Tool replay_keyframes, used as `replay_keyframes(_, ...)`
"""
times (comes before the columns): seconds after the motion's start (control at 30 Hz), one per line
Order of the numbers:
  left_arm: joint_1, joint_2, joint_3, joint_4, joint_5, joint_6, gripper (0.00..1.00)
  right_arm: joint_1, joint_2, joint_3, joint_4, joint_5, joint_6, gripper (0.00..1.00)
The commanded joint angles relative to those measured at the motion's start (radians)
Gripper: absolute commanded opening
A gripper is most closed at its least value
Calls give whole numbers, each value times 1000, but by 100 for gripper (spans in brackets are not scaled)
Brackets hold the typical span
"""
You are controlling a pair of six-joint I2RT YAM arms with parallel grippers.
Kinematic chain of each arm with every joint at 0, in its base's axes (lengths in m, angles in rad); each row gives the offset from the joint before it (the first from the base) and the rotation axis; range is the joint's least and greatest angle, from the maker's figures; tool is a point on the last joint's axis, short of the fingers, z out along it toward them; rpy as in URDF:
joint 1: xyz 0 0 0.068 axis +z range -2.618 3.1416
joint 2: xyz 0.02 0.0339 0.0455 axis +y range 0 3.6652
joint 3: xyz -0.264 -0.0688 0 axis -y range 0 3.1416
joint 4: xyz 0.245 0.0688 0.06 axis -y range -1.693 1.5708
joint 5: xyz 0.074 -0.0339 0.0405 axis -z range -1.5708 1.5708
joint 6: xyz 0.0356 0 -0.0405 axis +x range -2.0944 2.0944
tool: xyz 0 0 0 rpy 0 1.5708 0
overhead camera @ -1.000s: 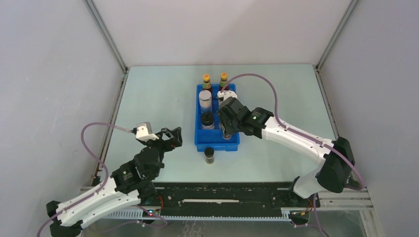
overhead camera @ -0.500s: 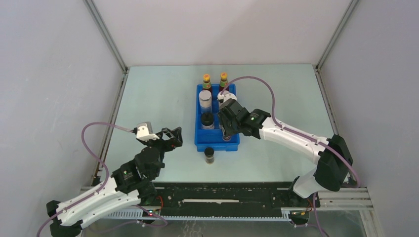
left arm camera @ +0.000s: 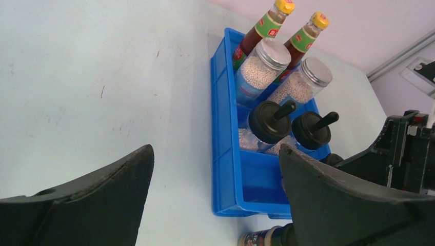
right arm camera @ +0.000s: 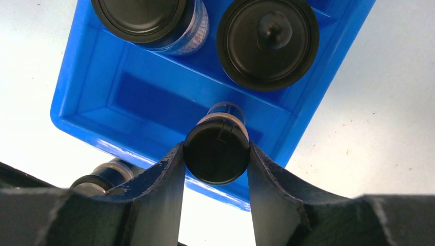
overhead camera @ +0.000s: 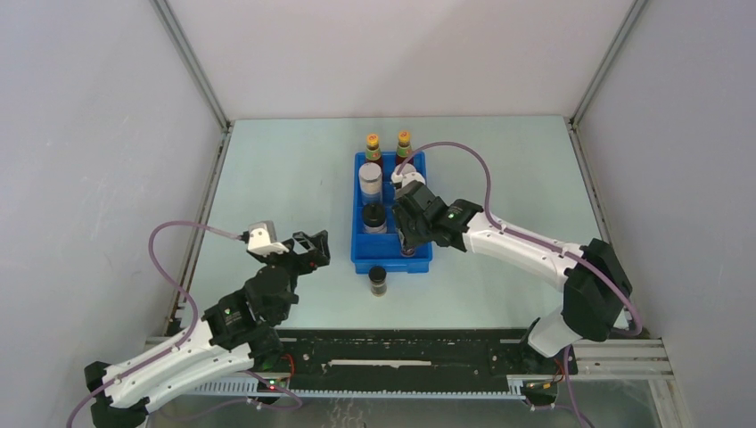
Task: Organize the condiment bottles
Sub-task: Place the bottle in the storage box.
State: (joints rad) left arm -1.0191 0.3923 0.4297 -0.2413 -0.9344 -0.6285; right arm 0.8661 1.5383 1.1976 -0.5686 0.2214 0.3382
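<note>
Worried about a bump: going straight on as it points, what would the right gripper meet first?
Likely the front compartment floor of the blue tray; the black-capped jar held by the right gripper would touch first. Depth unclear.

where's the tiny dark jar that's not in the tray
In the top view, the tiny dark jar stands upright just outside the blue tray's near wall, between the two arms.

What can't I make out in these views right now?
- Right wrist view: the cap of the held jar hides its base, so I cannot tell whether it touches the floor of the blue tray.
- Top view: the right gripper covers that jar and the tray's near right compartment.
- Left wrist view: the loose jar is cut off by the bottom edge and partly behind a finger of the left gripper.
- Left wrist view: the sauce bottle labels are too small to read.
</note>
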Motion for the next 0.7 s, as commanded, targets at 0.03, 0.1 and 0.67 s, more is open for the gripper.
replay_keyframes(0.03,-7,2,-31,31,-31,4,95,-8,6,-7,56,-4,-19,0)
replay_keyframes(0.1,-7,2,-31,30,-30,4,95,-9,8,-11,61,-5,-20,0)
replay_keyframes(0.67,-7,0,-33,28,-33,1,95,-15,18,-43,81,-10,-16,0)
